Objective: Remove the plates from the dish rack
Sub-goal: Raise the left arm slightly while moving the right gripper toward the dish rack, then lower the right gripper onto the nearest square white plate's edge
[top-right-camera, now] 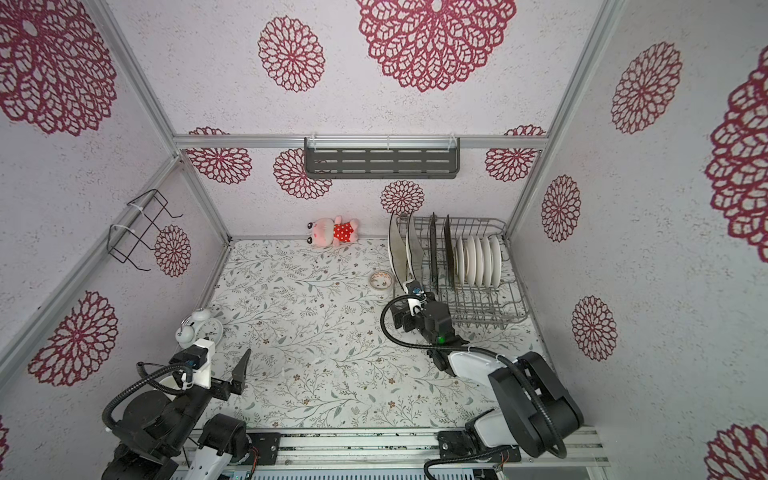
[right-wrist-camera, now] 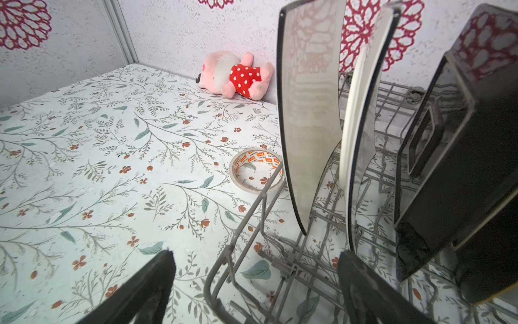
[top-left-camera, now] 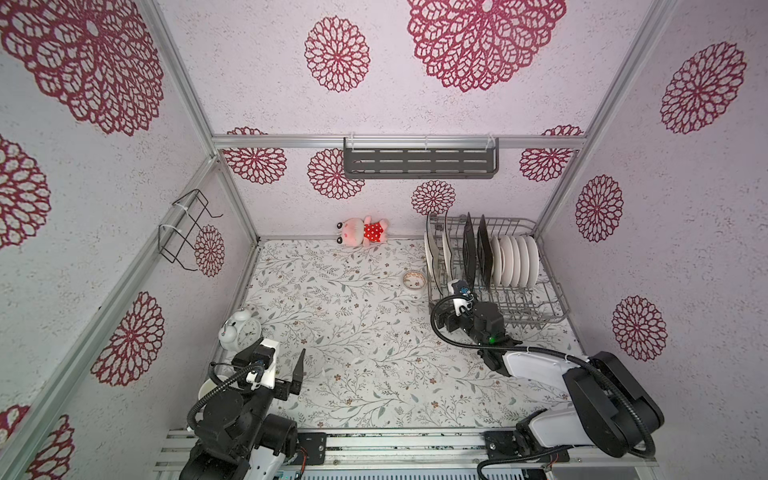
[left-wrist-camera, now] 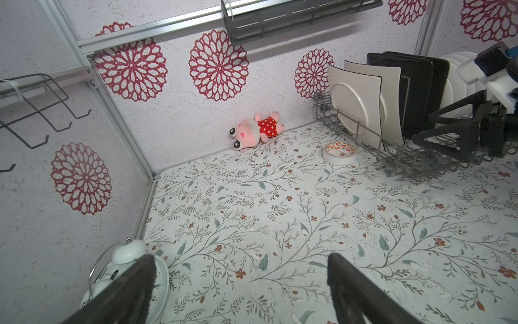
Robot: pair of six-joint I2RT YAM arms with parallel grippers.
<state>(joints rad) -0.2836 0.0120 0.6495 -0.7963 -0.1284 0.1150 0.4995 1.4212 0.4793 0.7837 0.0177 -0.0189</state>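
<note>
The right hand [right-wrist-camera: 256, 254] is spread wide and empty, one finger outside and one inside the near corner of the grey metal wire dish rack [top-left-camera: 523, 309]. Just ahead of it a large white dark-rimmed square plate [right-wrist-camera: 308, 112] stands upright in the tines. A second white square plate [right-wrist-camera: 353, 126], two black square plates [right-wrist-camera: 462, 140] and the round white plates [top-left-camera: 515, 259] stand further beyond. The left hand [left-wrist-camera: 241, 258], also spread and empty, hovers over the flowered tabletop [left-wrist-camera: 280, 210], well apart from the rack.
</note>
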